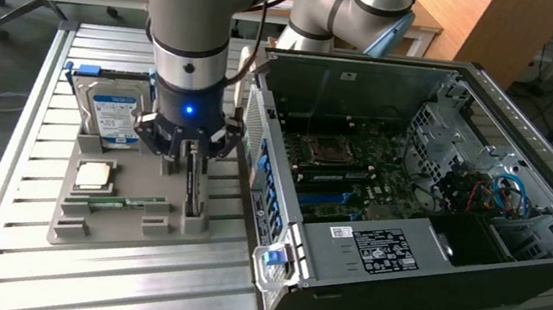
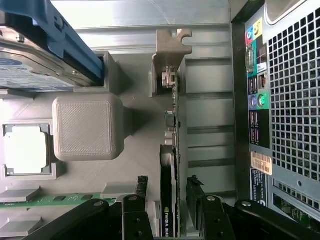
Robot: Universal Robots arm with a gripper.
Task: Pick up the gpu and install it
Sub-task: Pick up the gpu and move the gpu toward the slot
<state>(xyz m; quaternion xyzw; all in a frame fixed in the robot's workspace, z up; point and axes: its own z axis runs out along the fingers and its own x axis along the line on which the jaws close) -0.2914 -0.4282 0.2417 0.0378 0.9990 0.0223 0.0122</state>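
while the gpu (image 2: 167, 165) stands on edge in its slot of the grey tray (image 2: 140, 145), the gripper (image 2: 169, 186) straddles it with jaws spread wide, one of its fingers (image 2: 141, 187) on each side and neither seeming to press the card; so the pick is not yet made, and lifting and installing are all left; on the card's near end green-and-white print seems to read "nvidia", the rest cut off; in the exterior view the hard drive (image 1: 114, 112) sits at about ten o'clock from the gripper, its blue label unreadable; the open computer case (image 1: 372, 250) lies at three o'clock, its white sticker too small to read
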